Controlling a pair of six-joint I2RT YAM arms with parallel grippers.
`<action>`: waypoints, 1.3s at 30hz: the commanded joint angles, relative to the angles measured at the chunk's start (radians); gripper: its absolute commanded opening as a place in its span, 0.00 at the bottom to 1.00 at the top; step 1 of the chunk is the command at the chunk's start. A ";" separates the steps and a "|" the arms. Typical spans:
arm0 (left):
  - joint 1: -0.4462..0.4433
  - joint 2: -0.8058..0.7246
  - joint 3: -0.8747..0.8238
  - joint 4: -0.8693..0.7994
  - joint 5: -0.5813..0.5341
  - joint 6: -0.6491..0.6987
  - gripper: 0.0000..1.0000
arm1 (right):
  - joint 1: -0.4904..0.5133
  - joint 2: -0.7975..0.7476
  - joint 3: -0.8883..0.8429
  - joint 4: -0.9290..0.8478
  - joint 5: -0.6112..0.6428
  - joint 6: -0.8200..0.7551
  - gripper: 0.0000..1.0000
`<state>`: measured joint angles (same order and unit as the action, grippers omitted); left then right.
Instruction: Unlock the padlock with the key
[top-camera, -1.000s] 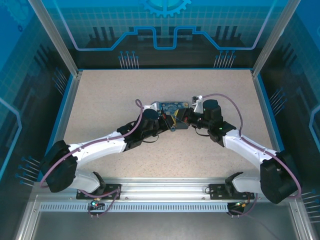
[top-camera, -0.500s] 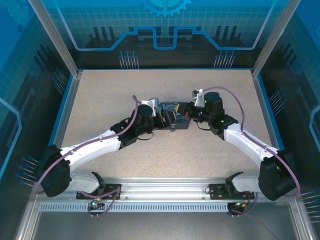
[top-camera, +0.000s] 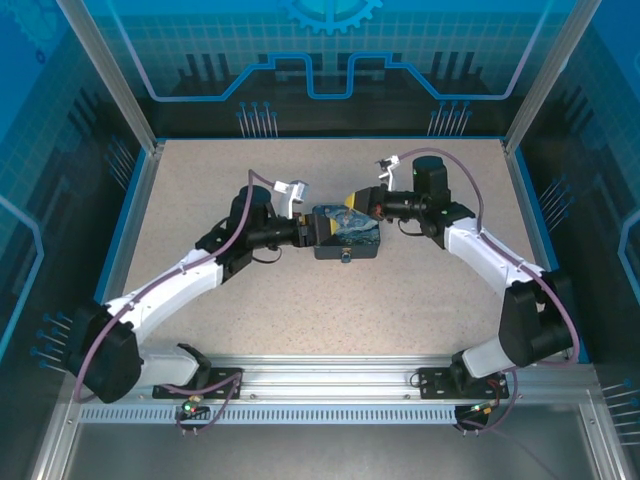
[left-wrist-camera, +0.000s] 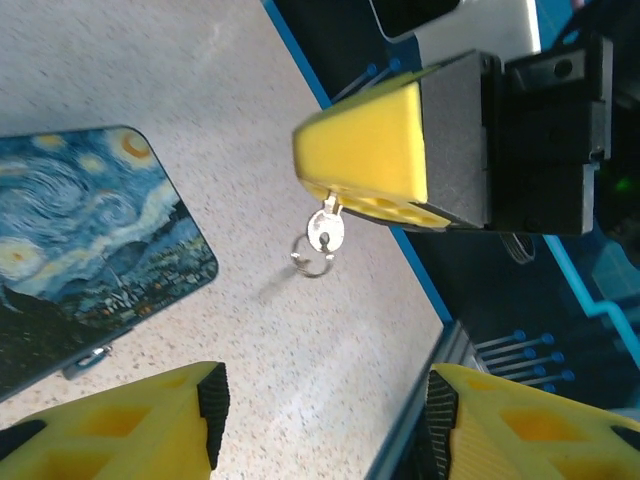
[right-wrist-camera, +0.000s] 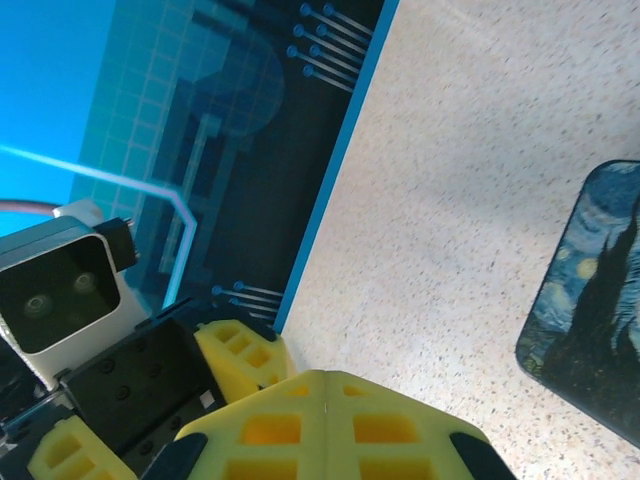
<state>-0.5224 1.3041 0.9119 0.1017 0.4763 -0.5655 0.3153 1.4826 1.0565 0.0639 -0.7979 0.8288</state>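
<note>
The key (left-wrist-camera: 326, 231) is a small silver piece with a ring. It hangs from the tips of my right gripper (left-wrist-camera: 365, 150), whose yellow fingers are shut on it above the table, just beyond the painted tin's (top-camera: 348, 238) far edge. In the top view the right gripper (top-camera: 356, 200) points left. My left gripper (top-camera: 306, 228) stands at the tin's left end, open with nothing between its fingers (left-wrist-camera: 205, 405). A tiny piece at the tin's near edge (top-camera: 343, 258) looks like the padlock; it is too small to make out.
The speckled table (top-camera: 230, 180) is walled by a blue rim (top-camera: 330, 137) and dark panels. Purple-grey cables (top-camera: 478, 205) loop off both wrists. The left gripper's yellow finger (right-wrist-camera: 240, 355) sits close beside the right one in the right wrist view.
The left gripper has opened and risen a little. The right gripper has lifted away toward the far side with the key.
</note>
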 joint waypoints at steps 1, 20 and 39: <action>0.020 0.034 0.039 0.067 0.131 0.037 0.55 | 0.013 0.021 0.047 0.011 -0.100 -0.032 0.00; 0.055 0.136 0.050 0.237 0.204 -0.059 0.30 | 0.080 0.067 0.091 -0.001 -0.080 -0.040 0.00; 0.055 0.122 -0.042 0.355 0.146 -0.151 0.00 | 0.015 -0.032 0.024 0.039 0.076 0.085 0.49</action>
<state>-0.4713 1.4429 0.9134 0.3748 0.6514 -0.6655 0.3595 1.5177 1.1172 0.0715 -0.7811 0.8490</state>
